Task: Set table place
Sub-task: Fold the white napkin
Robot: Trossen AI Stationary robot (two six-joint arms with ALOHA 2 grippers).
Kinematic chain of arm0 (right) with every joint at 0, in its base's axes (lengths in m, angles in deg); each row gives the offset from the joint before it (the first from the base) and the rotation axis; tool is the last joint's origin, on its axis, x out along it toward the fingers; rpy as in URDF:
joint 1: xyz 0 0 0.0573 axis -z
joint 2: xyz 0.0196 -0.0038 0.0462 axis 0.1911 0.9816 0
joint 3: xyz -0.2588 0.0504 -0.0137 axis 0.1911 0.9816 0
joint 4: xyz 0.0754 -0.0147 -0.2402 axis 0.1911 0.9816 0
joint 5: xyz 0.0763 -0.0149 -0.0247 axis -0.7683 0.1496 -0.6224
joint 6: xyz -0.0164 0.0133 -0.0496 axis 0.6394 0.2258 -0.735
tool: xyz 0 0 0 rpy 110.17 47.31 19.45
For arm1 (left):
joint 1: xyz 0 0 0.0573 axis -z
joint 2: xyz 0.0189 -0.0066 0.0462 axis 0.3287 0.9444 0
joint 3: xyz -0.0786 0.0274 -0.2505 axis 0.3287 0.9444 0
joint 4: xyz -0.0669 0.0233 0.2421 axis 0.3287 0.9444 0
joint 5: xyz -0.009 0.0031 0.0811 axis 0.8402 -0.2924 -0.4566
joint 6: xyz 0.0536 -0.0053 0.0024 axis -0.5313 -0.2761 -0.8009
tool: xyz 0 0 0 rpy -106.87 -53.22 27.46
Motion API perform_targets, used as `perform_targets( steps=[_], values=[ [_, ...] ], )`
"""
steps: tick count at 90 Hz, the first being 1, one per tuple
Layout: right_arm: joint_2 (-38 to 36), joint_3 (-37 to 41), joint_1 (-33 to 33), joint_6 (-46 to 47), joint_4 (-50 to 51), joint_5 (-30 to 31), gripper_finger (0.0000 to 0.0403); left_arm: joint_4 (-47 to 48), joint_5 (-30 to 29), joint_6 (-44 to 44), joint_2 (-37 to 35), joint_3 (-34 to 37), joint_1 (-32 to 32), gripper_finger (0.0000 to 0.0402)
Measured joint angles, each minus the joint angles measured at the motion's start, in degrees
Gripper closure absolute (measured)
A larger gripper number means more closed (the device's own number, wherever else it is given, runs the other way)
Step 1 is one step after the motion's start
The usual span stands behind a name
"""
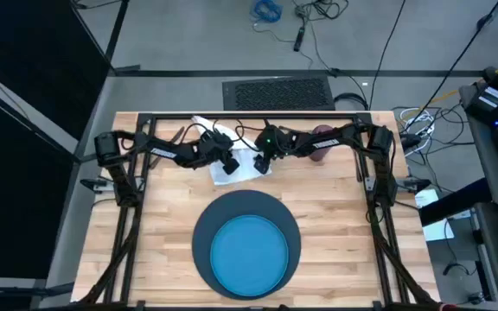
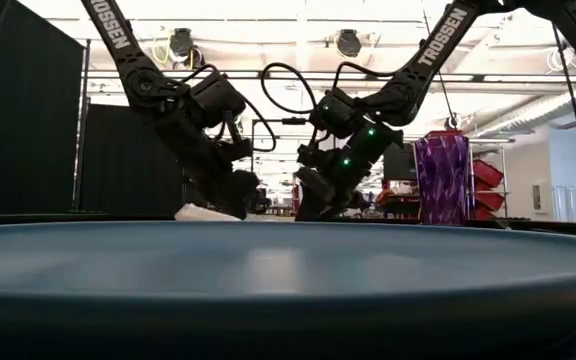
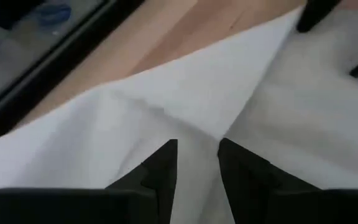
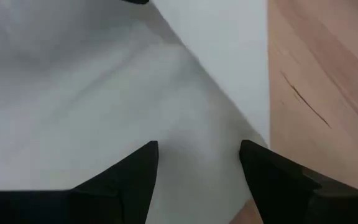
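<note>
The white napkin lies flat on the table at its far middle, with both grippers down over it. My left gripper stands with a narrow gap over a raised crease. My right gripper is open wider, near the napkin's straight edge. In the low view both grippers, left and right, reach down to table level. The bright blue plate sits on the navy mat at the near middle. The purple cup stands upright at the far right. My left gripper comes at the napkin slanting down from the table's left, its fingertips on either side of the crease. Whether they pinch the crease I cannot tell. My right gripper slants down from the right, its open fingertips set on the flat cloth by its edge.
The mat and plate fill the near middle of the table, and the plate's rim fills the foreground of the low view. The cup stands close behind my right arm. Bare wood lies to either side of the mat.
</note>
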Motion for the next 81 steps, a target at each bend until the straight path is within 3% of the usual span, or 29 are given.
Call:
perform_targets(
  steps=[9,22,48,62,68,81],
  values=[
    [0.0,0.0,0.0,0.0,0.0,0.0,0.0188,-0.5,-4.0,-0.2,0.0,0.0,-0.2,0.0299],
    [0.0,0.0,-0.1,0.0,0.0,0.0,0.0188,-3.2,-5.3,-0.3,0.0,0.0,-1.1,0.0299],
    [0.0,0.0,-2.3,-4.4,-0.1,-1.8,0.0188,-15.4,-8.5,-0.3,0.0,0.0,-3.5,0.0299],
    [0.0,0.0,-3.3,-5.9,0.0,-1.9,0.0188,-21.5,-12.9,-3.3,-0.1,0.0,-4.4,0.0299],
    [0.0,0.0,-3.5,-6.0,0.0,-2.0,0.0188,-21.6,-11.2,-3.6,-0.6,-0.2,-4.5,0.0299],
    [0.0,0.0,-3.5,-5.8,0.2,-2.2,0.0188,-15.0,1.2,-2.8,-3.5,-0.4,-2.0,0.0299]
  ],
)
